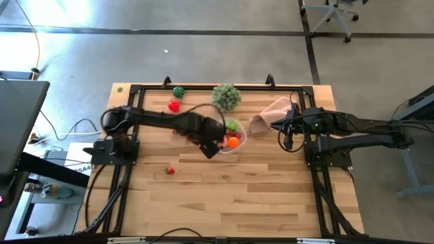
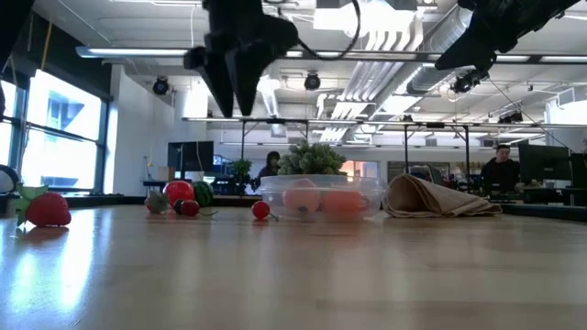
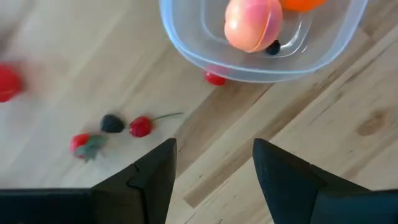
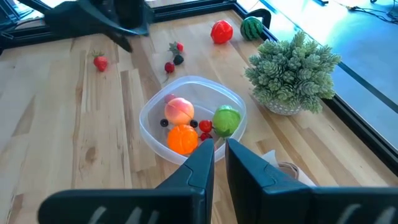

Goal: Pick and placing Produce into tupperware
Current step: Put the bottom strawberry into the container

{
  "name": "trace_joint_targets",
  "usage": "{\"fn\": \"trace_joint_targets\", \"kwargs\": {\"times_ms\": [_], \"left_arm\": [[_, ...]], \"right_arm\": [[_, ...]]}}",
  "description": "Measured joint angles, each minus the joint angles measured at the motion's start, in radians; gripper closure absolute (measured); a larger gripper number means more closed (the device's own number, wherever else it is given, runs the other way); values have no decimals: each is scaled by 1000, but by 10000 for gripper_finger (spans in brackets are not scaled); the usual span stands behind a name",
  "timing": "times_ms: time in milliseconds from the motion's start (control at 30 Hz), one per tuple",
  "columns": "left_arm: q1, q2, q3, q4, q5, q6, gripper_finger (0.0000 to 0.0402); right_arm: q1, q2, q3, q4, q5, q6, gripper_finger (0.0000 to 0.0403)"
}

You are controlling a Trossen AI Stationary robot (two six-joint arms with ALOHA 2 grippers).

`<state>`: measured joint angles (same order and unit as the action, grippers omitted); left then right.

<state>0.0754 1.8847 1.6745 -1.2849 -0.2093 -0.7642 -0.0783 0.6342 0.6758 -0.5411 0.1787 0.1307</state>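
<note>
Clear tupperware [image 4: 189, 121] holding peach, orange, green produce; left claw [image 3: 214, 177] parted, empty, at its 8 o'clock; right claw [image 4: 219, 155] closed, at 3 o'clock.

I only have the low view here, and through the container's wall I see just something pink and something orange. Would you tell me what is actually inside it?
Observer: The tupperware holds a pink peach, an orange piece, a green piece, a few small red pieces and two dark berries.
Operator: Thank you. Is the left hand carrying anything?
Observer: No. The left hand is open with nothing between its fingers, above the table just beside the tupperware.
Operator: And where is the right hand?
Observer: The right hand is shut, waiting next to the pink cloth.
</note>
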Motion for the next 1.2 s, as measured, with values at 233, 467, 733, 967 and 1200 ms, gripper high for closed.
{"fn": "trace_joint_targets", "kwargs": {"times_ms": [233,467,733,967,1200], "left_arm": [[-162,-19,0,-198,-129,-336,203],[-319,-19,0,-287,-203,-540,204],[-403,-19,0,-287,-160,-540,204],[-423,-18,-126,-166,-77,-544,204],[-407,-73,-297,73,11,-457,204]], "right_arm": [[0,0,0,0,0,0,373],[0,0,0,0,-3,0,373],[0,0,0,0,-4,0,373],[0,0,0,0,-3,0,373],[0,0,0,0,-3,0,373]]}}
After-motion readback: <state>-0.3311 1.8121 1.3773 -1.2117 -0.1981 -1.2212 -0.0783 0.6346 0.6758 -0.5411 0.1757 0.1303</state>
